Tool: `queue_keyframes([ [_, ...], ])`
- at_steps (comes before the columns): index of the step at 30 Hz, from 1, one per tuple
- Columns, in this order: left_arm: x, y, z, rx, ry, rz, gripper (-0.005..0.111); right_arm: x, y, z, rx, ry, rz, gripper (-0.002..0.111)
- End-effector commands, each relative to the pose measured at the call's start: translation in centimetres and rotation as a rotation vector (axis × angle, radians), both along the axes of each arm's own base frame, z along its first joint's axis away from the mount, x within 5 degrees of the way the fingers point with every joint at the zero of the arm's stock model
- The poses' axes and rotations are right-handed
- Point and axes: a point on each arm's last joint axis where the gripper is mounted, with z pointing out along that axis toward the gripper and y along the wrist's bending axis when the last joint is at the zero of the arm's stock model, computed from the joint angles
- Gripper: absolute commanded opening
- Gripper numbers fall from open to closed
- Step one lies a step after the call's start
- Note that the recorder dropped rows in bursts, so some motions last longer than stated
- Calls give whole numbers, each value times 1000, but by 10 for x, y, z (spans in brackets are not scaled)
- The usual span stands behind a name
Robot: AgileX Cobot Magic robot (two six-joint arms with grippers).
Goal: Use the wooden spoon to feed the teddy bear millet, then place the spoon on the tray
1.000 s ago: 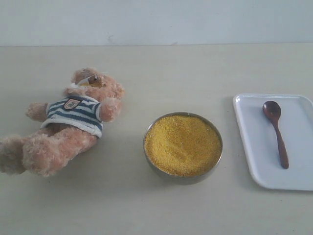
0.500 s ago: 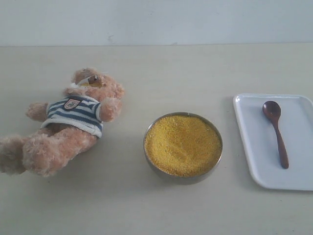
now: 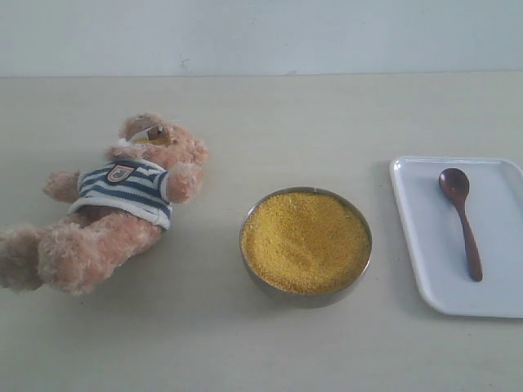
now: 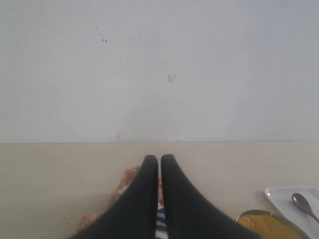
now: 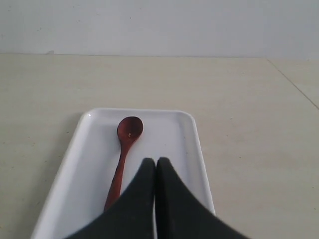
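Nothing on the table has moved in the last second: the spoon lies on the tray right of the bowl of millet, the bear lies left of it, and the left gripper and right gripper are closed on nothing, but the right gripper has come down, so a step seems under way.

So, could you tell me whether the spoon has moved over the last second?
No. The spoon lies at the same spot on the tray, bowl toward the far rim.

fluffy light-brown teddy bear in navy-and-white stripes, bright-yellow millet, dark reddish-brown wooden spoon, white plastic tray, beige surface
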Motion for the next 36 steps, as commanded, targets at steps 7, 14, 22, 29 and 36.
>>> queue_keyframes([
  [7, 0, 0, -1, -5, -9, 4, 4, 0, 1, 1, 56, -10, 9, 0],
  [14, 0, 0, -1, -5, -9, 4, 4, 0, 7, 1, 16, -6, 137, 0],
  [22, 0, 0, -1, -5, -9, 4, 4, 0, 7, 1, 30, -5, 135, 0],
  [29, 0, 0, -1, -5, -9, 4, 4, 0, 7, 1, 30, -5, 135, 0],
  [36, 0, 0, -1, -5, -9, 4, 4, 0, 7, 1, 30, -5, 135, 0],
])
